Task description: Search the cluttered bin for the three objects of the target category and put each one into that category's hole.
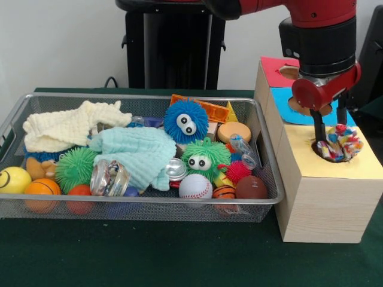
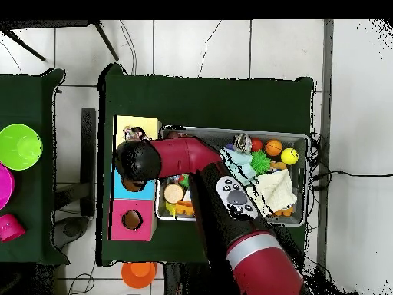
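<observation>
The wire mesh bin (image 1: 12, 119) stands on the green table, full of toys; it also shows in the overhead view (image 2: 305, 184). A printed cloth bundle (image 1: 342, 143) sits in the yellow-ringed hole (image 1: 320, 149) on top of the pale wooden box (image 1: 326, 203). My gripper (image 1: 330, 134) hangs right over that hole, its fingers (image 1: 318, 128) spread either side of the bundle, open. In the overhead view the bundle (image 2: 135, 134) lies on the yellow card (image 2: 147, 124), and the arm hides the gripper. No other printed bundle shows in the bin.
The bin holds a cream cloth (image 1: 69, 125), a mint cloth (image 1: 134, 152), spiky blue (image 1: 186, 121) and green (image 1: 205, 158) balls and several small sports balls. The blue-ringed hole (image 1: 297, 105) and red-ringed hole (image 1: 289, 72) lie behind the yellow one.
</observation>
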`<state>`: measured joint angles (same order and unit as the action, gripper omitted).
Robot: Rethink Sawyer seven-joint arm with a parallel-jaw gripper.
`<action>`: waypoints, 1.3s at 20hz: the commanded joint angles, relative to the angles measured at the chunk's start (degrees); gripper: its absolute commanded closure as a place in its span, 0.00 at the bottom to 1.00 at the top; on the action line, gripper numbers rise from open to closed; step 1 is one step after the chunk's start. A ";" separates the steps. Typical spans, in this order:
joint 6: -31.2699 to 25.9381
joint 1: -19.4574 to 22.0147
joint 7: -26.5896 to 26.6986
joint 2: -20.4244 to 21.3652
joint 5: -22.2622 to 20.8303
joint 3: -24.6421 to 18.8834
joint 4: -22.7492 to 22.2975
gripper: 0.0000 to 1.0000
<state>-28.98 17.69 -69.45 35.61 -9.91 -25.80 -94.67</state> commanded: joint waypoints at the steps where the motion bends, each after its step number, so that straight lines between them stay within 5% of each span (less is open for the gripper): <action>1: -8.76 -0.44 -5.23 -2.68 1.29 -0.38 0.36 0.00; 12: -6.82 -3.14 -8.23 1.56 -1.05 4.37 0.97 0.00; 26: -18.72 -10.04 -9.47 5.67 -4.14 14.41 8.05 0.00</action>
<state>-38.91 8.56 -69.45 40.23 -11.49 -16.71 -90.95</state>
